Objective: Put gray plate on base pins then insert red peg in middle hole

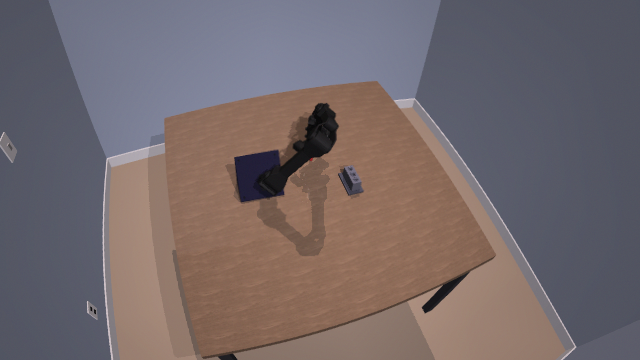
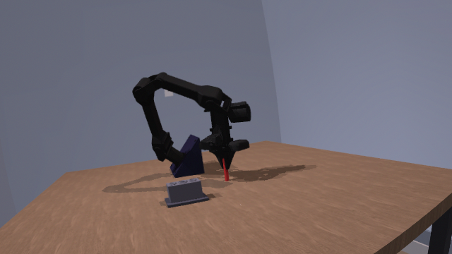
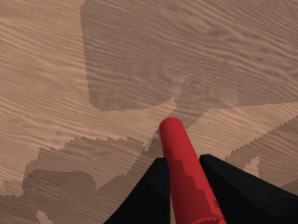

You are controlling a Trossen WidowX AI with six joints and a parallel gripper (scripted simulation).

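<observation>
My gripper (image 1: pixel 313 157) (image 2: pixel 224 163) (image 3: pixel 182 165) points straight down and is shut on the upper part of the red peg (image 1: pixel 311 159) (image 2: pixel 225 173) (image 3: pixel 188 185). The peg stands upright with its lower end at the table top. The gray plate (image 1: pixel 353 175) (image 2: pixel 183 182) with its three holes lies on top of the gray base (image 1: pixel 346 183) (image 2: pixel 187 202), to the right of the gripper in the top view. In the exterior view the base stands in front of the gripper, nearer the camera. Plate and base are out of the wrist view.
The arm rises from a dark blue mount (image 1: pixel 249 169) (image 2: pixel 191 155) near the middle of the wooden table (image 1: pixel 350 260) (image 2: pixel 318 204). The arm's shadows fall on the wood around the peg. Walls stand well off the table's edges.
</observation>
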